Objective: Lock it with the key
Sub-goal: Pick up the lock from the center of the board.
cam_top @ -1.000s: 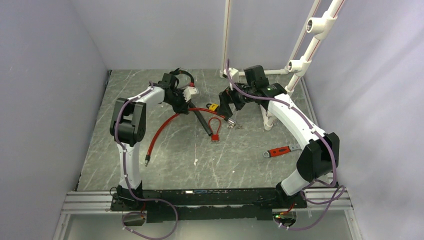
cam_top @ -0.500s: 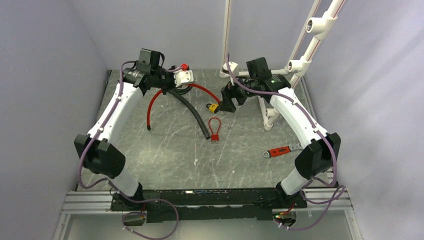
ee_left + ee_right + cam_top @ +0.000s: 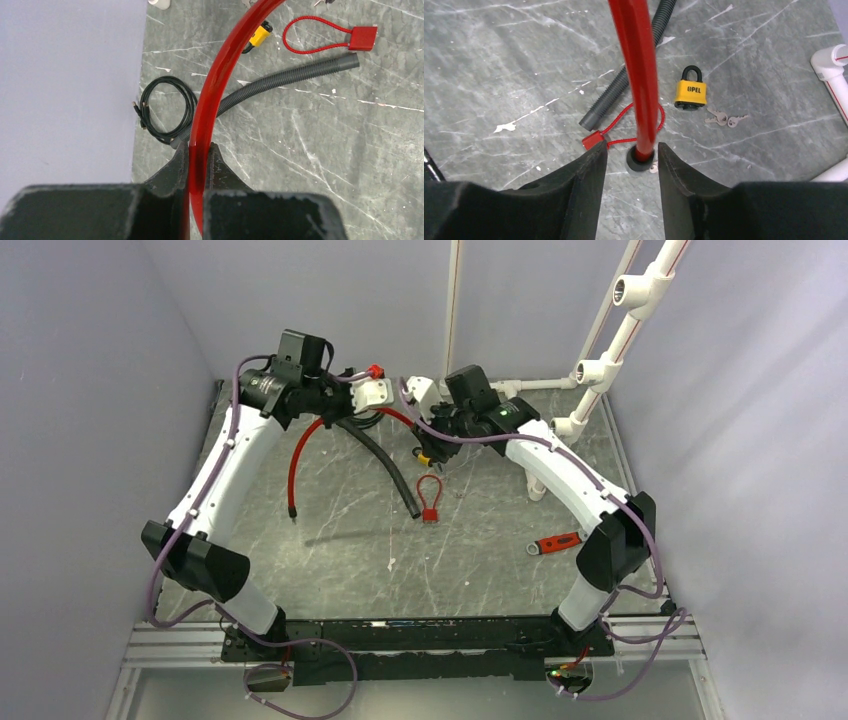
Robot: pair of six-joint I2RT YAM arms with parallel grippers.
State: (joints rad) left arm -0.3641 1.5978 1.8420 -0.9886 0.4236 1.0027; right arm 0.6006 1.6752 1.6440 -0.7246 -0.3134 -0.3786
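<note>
Padlock [image 3: 424, 454] partly hidden beneath right hand [image 3: 430, 438]

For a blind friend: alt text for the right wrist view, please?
A thick red cable hangs between the open jaws of the right pincer. Beyond it lie a yellow padlock, keys, a grey hose and a thin red loop.

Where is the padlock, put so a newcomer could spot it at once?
Start at the white pipe frame at the back right of the table, then look left toward the grey ribbed hose. The padlock lies flat between them, two small keys beside it. It is the only yellow thing there, with a black shackle, unlike the thin red cable loop nearby.
</note>
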